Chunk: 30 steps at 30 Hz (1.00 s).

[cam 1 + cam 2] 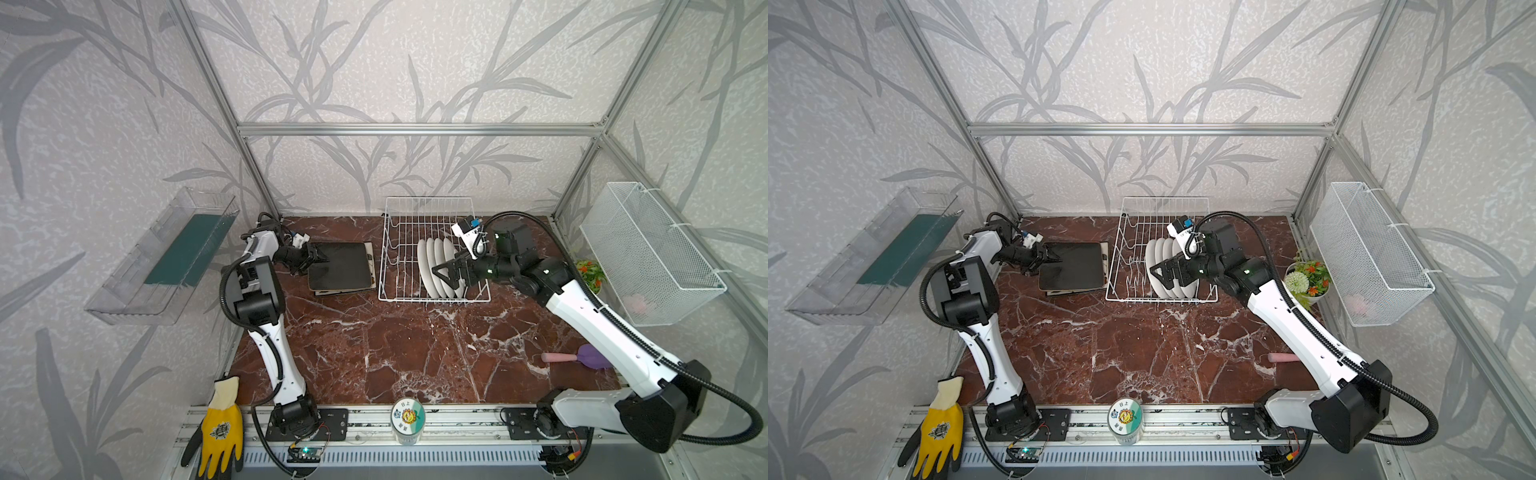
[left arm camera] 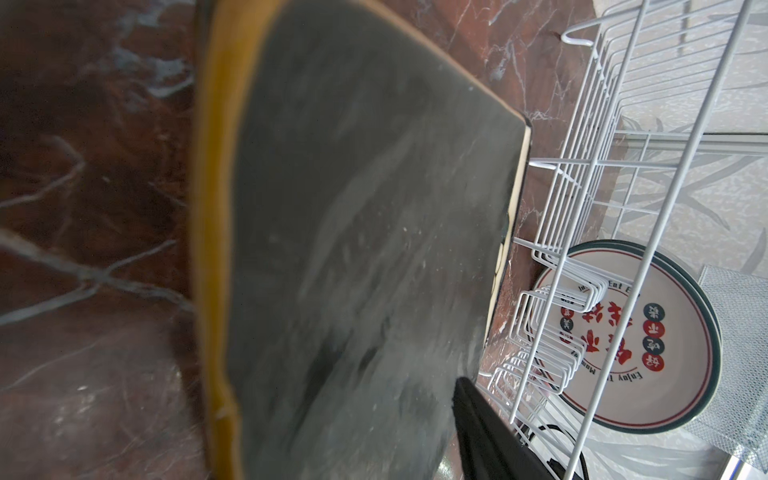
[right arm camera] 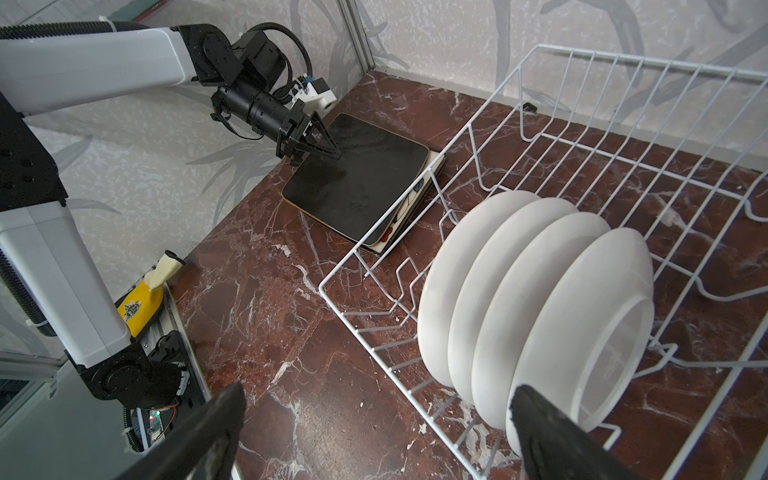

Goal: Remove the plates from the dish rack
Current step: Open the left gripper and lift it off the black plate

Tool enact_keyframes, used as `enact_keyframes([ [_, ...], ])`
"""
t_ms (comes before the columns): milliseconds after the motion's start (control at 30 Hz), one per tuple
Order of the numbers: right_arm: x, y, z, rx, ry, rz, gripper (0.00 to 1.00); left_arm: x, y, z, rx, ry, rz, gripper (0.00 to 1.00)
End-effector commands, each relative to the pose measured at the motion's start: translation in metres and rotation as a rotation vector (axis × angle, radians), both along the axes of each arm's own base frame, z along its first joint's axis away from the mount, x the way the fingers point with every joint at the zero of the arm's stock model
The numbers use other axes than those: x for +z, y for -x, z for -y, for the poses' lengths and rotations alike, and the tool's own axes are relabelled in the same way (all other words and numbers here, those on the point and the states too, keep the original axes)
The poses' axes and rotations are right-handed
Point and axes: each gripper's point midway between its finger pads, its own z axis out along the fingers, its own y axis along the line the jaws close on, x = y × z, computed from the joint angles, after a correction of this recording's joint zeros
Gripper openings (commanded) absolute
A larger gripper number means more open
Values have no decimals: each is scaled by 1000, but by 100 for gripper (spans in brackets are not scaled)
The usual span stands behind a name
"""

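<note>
Left jaws sit part-open astride the square plates [image 1: 345, 266], nine-o'clock edge. Right jaws gape empty beside round plates [image 1: 432, 251] in the dish rack [image 1: 401, 257].

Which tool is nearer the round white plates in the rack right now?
Right. The right tool is open, right at the row of round white plates standing in the rack. The left tool is outside the rack, at the stack of square plates.

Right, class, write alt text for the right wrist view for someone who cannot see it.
Four round white plates stand on edge in a wire dish rack, before the open right end effector. Beyond, the left end effector reaches over stacked black square plates.
</note>
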Motion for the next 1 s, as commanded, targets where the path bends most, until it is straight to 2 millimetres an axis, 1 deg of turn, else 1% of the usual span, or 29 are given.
enact_keyframes([
  [0,10,2,-4,13,-26,18,99,24,-4,-5,34,-28,29,61],
  [67,9,2,-3,11,-25,17,99,27,-5,-6,43,-39,30,63],
  [200,8,3,-3,11,-25,19,99,30,-4,-9,46,-62,18,64],
  [433,9,4,-3,15,-28,24,99,22,-5,-15,73,-89,-13,65],
  [567,9,4,-3,13,-29,20,99,20,-4,-17,78,-98,-26,65],
  [667,7,3,-3,12,-30,18,99,19,-4,-21,88,-126,-32,65],
  [800,6,3,-3,8,-27,15,99,22,-6,-27,116,-163,-30,66],
  [900,5,2,-2,5,-20,15,99,29,-7,-31,150,-181,-23,67],
  [933,5,1,-2,2,-18,16,99,32,-8,-31,161,-181,-8,68],
  [967,4,0,-1,-4,-14,15,99,36,-9,-29,162,-178,10,72],
])
